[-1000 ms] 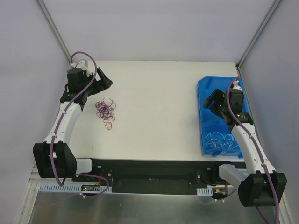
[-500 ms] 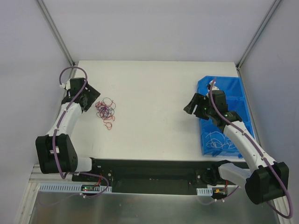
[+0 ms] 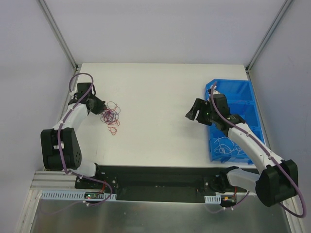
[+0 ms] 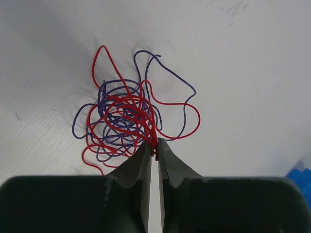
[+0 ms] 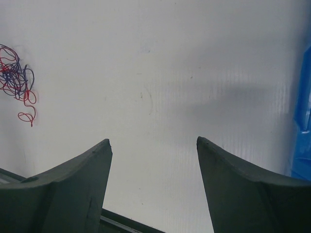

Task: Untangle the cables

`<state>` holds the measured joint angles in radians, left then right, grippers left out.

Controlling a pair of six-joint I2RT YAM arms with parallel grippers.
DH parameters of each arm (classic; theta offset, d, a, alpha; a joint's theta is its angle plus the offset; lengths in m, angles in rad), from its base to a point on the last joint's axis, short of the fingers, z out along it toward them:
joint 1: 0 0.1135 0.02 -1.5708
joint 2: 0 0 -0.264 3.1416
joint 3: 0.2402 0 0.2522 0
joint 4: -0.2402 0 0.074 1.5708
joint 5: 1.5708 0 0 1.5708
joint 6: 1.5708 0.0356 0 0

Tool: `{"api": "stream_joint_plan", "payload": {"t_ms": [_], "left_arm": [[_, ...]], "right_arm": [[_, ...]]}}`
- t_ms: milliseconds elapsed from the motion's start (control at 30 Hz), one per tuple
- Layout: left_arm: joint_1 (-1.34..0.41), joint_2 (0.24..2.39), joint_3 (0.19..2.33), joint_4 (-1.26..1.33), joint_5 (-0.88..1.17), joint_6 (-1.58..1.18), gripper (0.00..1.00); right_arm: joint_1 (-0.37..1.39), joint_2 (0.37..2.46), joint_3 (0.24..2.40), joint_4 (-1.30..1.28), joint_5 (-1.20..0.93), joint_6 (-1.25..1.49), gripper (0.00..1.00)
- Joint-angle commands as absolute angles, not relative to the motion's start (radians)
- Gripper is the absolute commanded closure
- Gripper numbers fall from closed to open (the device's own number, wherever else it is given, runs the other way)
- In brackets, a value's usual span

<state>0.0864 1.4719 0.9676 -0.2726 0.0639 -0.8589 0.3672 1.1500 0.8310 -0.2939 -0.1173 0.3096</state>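
- Clump of cables (image 3: 110, 116), red + purple, lies on left side of table (image 3: 160, 141), all in one knot.
- Your left gripper (image 4: 154, 145) is at the clump's edge, tips pinched nearly together on a red strand.
- Your right gripper (image 5: 153, 141) hangs over bare table, jaws spread wide w/ nothing in them, just beside blue bin (image 3: 233, 92).
- White wires (image 3: 227, 145) sit in bin's near compartment.

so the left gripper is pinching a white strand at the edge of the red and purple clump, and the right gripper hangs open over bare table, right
Not quite. The left gripper pinches a red strand, not a white one; the left wrist view shows it between the fingertips. The rest holds: the strand is at the edge of the red and purple clump, and the right gripper hangs open over bare table.
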Motion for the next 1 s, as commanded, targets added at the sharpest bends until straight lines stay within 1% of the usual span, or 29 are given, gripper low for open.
{"api": "stream_joint_plan", "payload": {"t_ms": [0, 133, 267, 367, 400, 433, 567, 667, 767, 867, 967], "left_arm": [[0.087, 1.451, 0.982, -0.241, 0.136, -0.824, 1.0], [0.083, 1.401, 1.023, -0.203, 0.221, -0.714, 1.0], [0.063, 1.323, 1.058, -0.066, 0.464, -0.565, 1.0], [0.005, 1.25, 1.045, 0.092, 0.604, -0.479, 1.0], [0.003, 1.23, 1.046, 0.124, 0.656, -0.454, 1.0], [-0.047, 1.215, 1.048, 0.164, 0.701, -0.428, 1.0], [-0.156, 1.164, 1.016, 0.31, 0.889, -0.393, 1.0], [-0.207, 1.155, 1.022, 0.321, 0.954, -0.365, 1.0], [-0.233, 1.152, 1.019, 0.34, 0.972, -0.379, 1.0], [-0.247, 1.157, 1.011, 0.405, 1.011, -0.432, 1.0], [-0.262, 1.16, 1.002, 0.439, 1.031, -0.468, 1.0]], "right_arm": [[0.408, 1.157, 0.893, -0.265, -0.086, 0.325, 0.27], [0.439, 1.173, 0.902, -0.27, -0.074, 0.328, 0.27], [0.463, 1.19, 0.917, -0.276, -0.063, 0.322, 0.27], [0.483, 1.206, 0.93, -0.272, -0.077, 0.308, 0.27], [0.494, 1.213, 0.933, -0.261, -0.092, 0.302, 0.27], [0.505, 1.219, 0.936, -0.241, -0.109, 0.29, 0.27], [0.563, 1.226, 0.924, -0.079, -0.29, 0.262, 0.24], [0.623, 1.198, 0.904, 0.067, -0.359, 0.238, 0.18], [0.673, 1.157, 0.876, 0.139, -0.281, 0.17, 0.12], [0.68, 1.137, 0.848, 0.237, -0.262, 0.184, 0.1], [0.693, 1.164, 0.87, 0.294, -0.273, 0.209, 0.09]]}}
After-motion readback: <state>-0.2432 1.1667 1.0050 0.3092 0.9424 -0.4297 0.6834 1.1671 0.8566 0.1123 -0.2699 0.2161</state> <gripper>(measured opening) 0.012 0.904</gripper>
